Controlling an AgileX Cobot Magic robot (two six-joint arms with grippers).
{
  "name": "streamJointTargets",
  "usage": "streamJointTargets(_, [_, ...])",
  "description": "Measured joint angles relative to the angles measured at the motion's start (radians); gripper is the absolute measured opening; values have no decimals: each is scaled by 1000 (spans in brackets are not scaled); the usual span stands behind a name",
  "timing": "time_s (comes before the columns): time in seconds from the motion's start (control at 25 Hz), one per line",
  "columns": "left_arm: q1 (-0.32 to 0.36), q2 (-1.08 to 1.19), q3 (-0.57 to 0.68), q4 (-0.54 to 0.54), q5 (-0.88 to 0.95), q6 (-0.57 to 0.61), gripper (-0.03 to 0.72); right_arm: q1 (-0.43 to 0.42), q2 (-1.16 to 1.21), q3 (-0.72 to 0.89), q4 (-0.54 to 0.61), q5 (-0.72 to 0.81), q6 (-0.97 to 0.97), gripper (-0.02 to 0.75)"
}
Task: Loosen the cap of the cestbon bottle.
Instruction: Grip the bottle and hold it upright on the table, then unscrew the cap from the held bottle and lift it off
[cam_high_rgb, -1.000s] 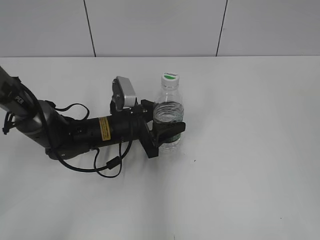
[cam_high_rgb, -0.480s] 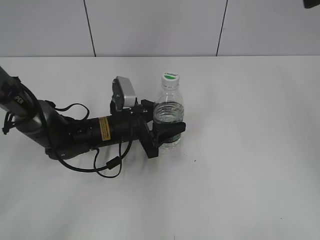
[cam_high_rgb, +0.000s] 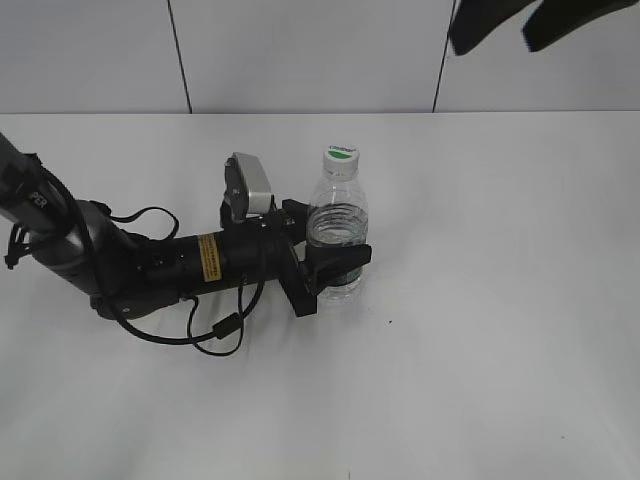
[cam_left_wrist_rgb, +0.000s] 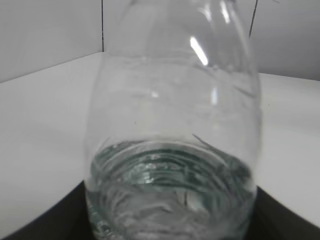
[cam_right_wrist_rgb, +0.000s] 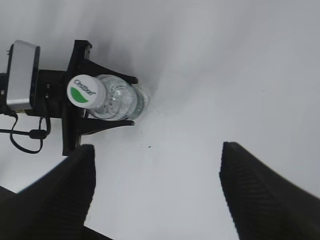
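1. Bottle (cam_high_rgb: 338, 240) stands upright near mid-bench (cam_high_rgb: 500, 330), and I see it clamped low on its body by my left gripper (cam_high_rgb: 338, 268), jaws closed around it from the left.
2. Cap (cam_high_rgb: 340, 157) sits on the neck, white with a green mark on top; my right wrist view looks down on it.
3. Right gripper (cam_high_rgb: 520, 20) hangs high at the top right, well apart from the bottle, jaws spread wide and holding nothing.
4. Left wrist view is filled by clear bottle wall, water in the lower part.
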Motion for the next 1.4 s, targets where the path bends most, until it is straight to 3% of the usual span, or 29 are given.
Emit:
streamJointTargets(0.44, [0,0,1,0,0,0,410,159,266,-160,-6,0,14,589])
streamJointTargets(1.16, [0,0,1,1,-1,0,409,215,431,-215,7,1,1,589])
streamJointTargets(1.4, [0,0,1,1,-1,0,409,215,431,-217,6,1,-11,522])
